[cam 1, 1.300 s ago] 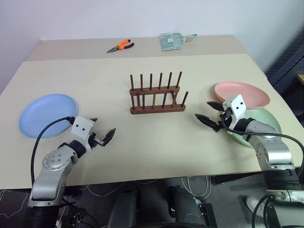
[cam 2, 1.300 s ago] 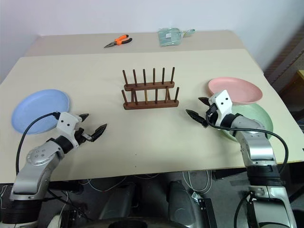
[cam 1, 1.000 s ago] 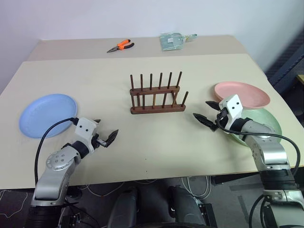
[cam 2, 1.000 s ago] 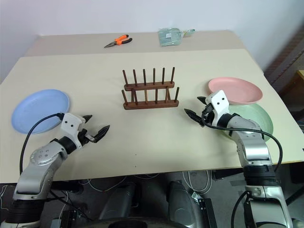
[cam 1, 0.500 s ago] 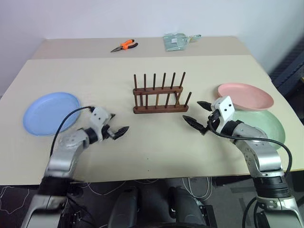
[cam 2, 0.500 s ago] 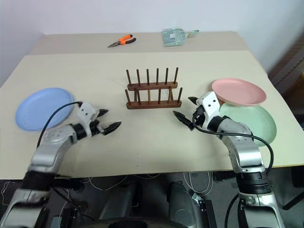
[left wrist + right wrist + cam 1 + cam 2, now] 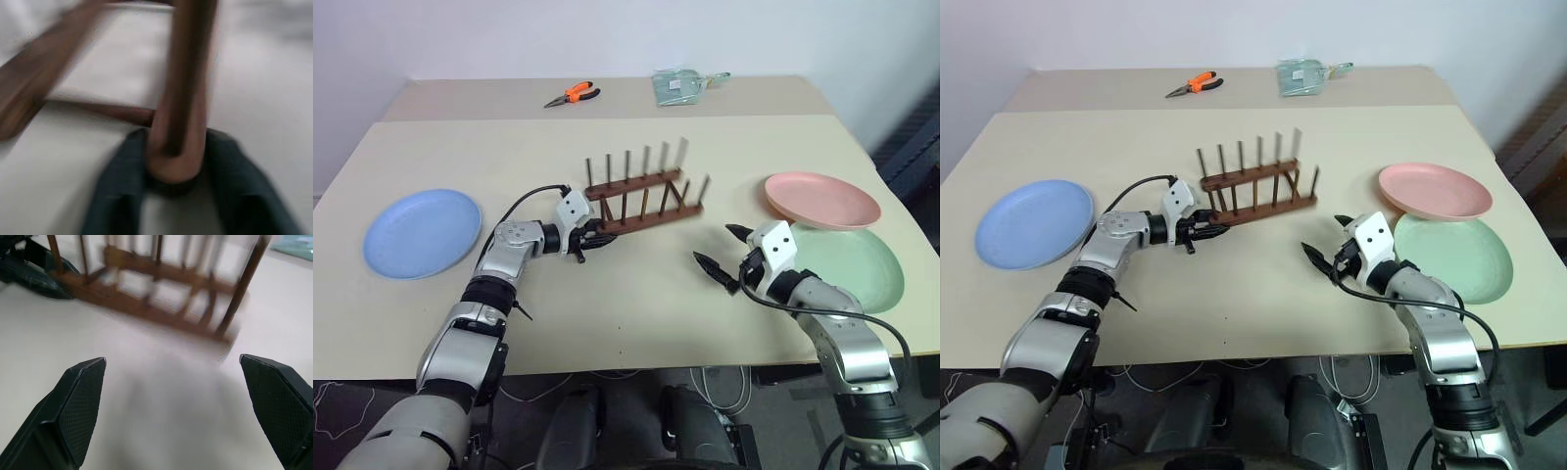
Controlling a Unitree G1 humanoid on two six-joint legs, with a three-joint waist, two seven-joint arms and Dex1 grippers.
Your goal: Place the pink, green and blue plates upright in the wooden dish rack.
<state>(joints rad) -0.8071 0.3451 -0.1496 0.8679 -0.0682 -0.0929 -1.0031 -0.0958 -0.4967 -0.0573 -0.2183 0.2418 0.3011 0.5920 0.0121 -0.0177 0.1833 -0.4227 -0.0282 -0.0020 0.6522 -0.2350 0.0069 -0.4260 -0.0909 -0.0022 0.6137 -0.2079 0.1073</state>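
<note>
Left claw (image 7: 590, 242) clamped on the wooden dish rack's (image 7: 644, 196) near-left rail end — right claw (image 7: 720, 258) gaping, empty.
Rack looks light, stiff, prone to skid on the bench (image 7: 636, 304) — hold low on the rail, not the thin pegs.

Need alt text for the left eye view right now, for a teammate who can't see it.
The left gripper is closed on the near left end of the wooden dish rack, which sits askew on the table. The right gripper hangs open; the blue, pink and green plates lie flat.
</note>
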